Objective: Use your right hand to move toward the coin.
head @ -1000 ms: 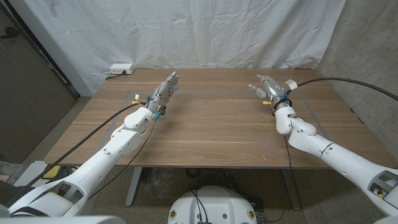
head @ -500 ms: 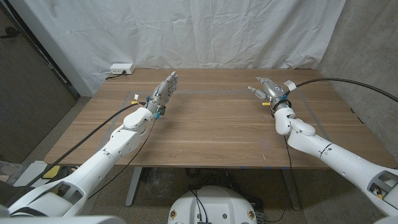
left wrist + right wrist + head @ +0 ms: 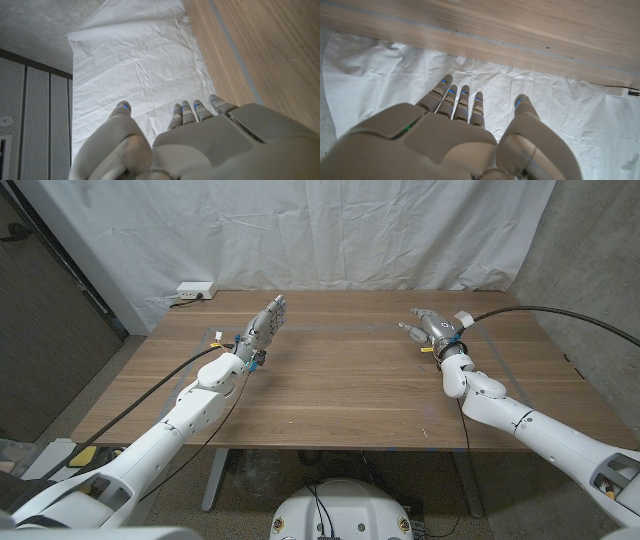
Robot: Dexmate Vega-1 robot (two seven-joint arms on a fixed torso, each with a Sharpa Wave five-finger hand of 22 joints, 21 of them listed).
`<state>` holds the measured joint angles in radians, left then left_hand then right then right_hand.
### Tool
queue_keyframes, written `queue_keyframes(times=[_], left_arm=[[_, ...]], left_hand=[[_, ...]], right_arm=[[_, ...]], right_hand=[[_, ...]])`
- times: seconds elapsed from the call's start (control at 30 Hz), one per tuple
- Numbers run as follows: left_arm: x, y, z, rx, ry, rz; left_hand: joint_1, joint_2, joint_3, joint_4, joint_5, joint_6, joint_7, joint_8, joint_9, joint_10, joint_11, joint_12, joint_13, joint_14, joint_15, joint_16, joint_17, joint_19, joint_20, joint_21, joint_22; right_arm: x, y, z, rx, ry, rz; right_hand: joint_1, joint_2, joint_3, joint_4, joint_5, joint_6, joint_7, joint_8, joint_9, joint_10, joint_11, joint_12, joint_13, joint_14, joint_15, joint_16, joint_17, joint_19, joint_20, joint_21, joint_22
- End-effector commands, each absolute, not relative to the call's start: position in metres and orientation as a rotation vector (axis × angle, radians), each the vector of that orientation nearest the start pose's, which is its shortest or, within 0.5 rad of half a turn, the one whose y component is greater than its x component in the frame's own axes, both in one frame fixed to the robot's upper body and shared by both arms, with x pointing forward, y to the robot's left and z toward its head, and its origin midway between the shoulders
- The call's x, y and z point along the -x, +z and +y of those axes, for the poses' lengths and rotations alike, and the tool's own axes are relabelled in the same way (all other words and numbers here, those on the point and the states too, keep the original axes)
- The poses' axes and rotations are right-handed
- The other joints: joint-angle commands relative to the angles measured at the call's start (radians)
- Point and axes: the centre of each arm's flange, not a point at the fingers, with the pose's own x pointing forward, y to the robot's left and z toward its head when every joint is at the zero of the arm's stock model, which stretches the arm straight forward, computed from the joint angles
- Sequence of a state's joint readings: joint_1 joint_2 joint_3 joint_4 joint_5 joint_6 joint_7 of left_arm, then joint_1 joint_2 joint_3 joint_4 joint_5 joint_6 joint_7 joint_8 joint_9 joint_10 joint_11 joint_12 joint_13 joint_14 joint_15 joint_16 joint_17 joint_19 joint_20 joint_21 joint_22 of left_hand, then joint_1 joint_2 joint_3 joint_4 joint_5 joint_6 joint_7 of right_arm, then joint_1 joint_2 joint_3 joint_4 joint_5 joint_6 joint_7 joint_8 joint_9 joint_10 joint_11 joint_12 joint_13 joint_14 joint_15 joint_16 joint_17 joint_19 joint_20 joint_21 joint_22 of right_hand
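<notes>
- Head view: the right hand [image 3: 432, 326] hovers over the far right part of the wooden table [image 3: 340, 380], fingers stretched out toward the left and a little apart, holding nothing.
- Right wrist view: the same right hand [image 3: 455, 135] is seen from behind, its fingers [image 3: 464, 100] straight and side by side, its thumb set off to one side, nothing in its grasp; beyond the fingertips lie the white backdrop cloth [image 3: 395, 70] and the table's far edge.
- Coin: I cannot make one out on the wood in any view, so I cannot tell where it is.
- Left hand [image 3: 264, 327] is raised over the far left part of the table, fingers extended together toward the far side, empty.
- Left wrist view: the left hand [image 3: 200, 145] with straight fingers, thumb apart, holds nothing.
- A white power strip [image 3: 195, 289] lies on the table's far left corner, by the cloth.
</notes>
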<state>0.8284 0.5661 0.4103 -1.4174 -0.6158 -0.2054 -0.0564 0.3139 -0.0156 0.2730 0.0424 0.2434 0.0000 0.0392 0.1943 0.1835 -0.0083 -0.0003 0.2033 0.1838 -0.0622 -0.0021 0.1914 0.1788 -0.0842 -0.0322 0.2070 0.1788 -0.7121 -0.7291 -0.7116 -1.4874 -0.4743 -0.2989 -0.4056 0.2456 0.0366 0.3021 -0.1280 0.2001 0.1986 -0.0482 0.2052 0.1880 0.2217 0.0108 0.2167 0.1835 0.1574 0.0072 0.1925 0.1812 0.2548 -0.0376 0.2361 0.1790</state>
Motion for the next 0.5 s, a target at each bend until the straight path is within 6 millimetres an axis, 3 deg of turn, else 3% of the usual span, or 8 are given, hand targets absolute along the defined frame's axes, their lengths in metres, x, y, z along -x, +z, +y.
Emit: queue_keyframes(times=[0.03,0.5], left_arm=[[-0.6370,-0.0061,0.2619,-0.074,-0.304,-0.583],[-0.6371,-0.0084,0.2618,-0.065,-0.308,-0.585]], left_hand=[[0.013,-0.001,0.000,-0.005,-0.006,0.001,0.004,0.003,0.003,0.005,-0.005,-0.001,0.004,0.002,0.001,-0.004,0.004,0.002,-0.048,-0.002,0.003],[0.017,0.001,0.000,-0.007,-0.008,0.002,0.002,0.003,0.003,0.005,-0.005,-0.001,0.004,0.002,0.002,-0.004,0.004,0.001,-0.047,-0.002,0.004]], right_arm=[[-0.6526,-0.0166,-0.2805,1.348,-0.330,-0.525],[-0.6529,-0.0204,-0.2828,1.358,-0.331,-0.485]], right_hand=[[0.003,-0.007,0.000,-0.003,0.005,0.017,0.003,0.005,0.004,0.011,0.003,0.005,0.003,0.011,0.001,0.003,0.004,0.013,-0.003,-0.002,0.005],[0.005,-0.005,0.001,-0.003,0.006,0.023,0.004,0.005,0.004,0.017,0.004,0.007,0.003,0.014,0.004,0.002,0.004,0.016,-0.002,-0.004,0.005]])
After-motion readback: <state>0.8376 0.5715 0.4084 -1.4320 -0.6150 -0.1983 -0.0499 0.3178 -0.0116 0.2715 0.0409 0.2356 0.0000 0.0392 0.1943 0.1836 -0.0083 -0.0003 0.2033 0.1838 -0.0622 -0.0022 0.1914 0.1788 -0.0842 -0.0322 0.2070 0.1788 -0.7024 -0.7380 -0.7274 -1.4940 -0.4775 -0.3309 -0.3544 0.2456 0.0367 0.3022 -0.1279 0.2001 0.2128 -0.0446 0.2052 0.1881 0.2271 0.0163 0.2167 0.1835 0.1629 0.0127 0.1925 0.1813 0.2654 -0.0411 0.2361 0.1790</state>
